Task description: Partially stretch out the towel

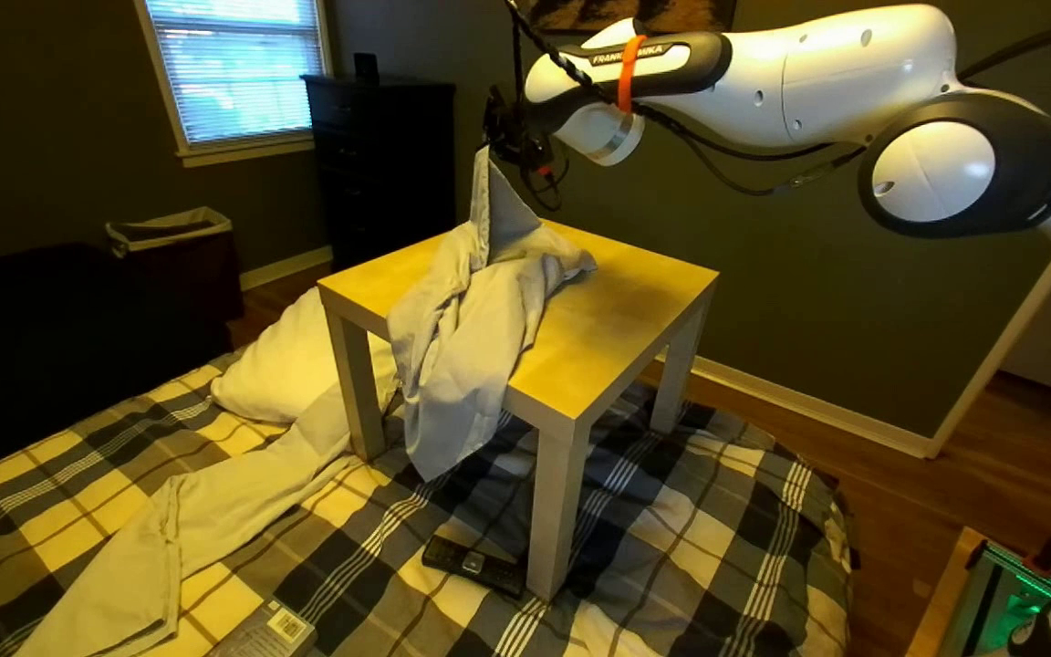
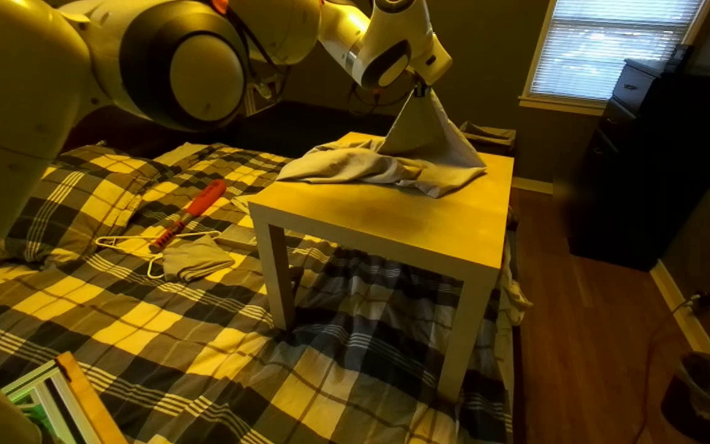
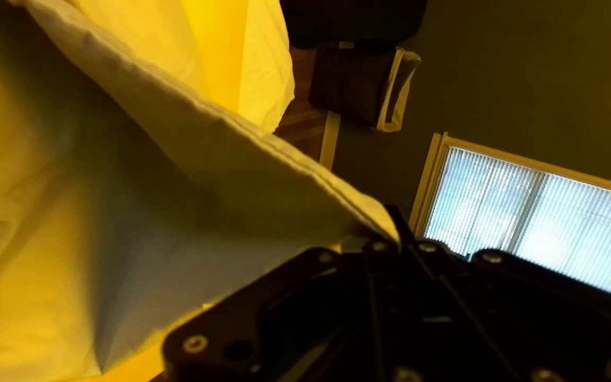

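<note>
Pale towel (image 1: 475, 315) pinched at a tip by the tool (image 2: 421, 91) above a yellow bench (image 1: 626, 338)

A large, plain, grey-white towel lies rumpled across a small yellow bench that stands on a plaid bedspread (image 1: 726, 520). In both exterior views part of the cloth rises in a tent-like peak to the tool, which is clenched on its tip. The rest is bunched on the bench top, and in an exterior view one end droops over the edge. The wrist view shows a stitched hem (image 3: 284, 151) running up to the tool.

The fabric looks light, soft and limp: it should follow a pull readily, but pushing would probably just crumple it. A firm pinch is unlikely to harm it. The hem seems the best hold — doubled cloth gives a thicker bite — while a grip in the loose middle would likely gather more wrinkles. Whether the held tip is a true corner or a point along an edge, I cannot tell.

The bench top looks smooth, so the bunch may slide along whole rather than unfold. A slow, low pull away from the drooping end — letting that end's weight act as an anchor — would probably spread the folds best.
</note>
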Robot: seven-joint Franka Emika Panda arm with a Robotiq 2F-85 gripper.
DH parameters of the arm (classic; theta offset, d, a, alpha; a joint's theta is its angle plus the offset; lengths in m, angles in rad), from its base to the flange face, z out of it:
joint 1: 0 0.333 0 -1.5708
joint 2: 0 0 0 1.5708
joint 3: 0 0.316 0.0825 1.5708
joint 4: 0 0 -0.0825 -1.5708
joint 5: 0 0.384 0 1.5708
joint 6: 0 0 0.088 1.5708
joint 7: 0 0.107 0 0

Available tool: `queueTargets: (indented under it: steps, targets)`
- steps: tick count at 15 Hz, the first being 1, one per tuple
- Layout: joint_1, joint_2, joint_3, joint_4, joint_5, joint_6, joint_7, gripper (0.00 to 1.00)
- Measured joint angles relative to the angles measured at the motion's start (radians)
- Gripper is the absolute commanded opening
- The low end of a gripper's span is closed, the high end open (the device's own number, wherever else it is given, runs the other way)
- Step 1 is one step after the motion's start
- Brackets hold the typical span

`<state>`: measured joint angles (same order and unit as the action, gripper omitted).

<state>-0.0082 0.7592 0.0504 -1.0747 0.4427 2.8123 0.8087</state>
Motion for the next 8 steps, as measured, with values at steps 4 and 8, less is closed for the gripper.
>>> queueTargets:
  steps: [4,8]
  targets:
    - [0.011,0.035,0.013,0.033,0.002,-0.001,0.045,0.00]
    - [0.035,0.099,0.013,0.106,0.003,0.015,0.131,0.00]
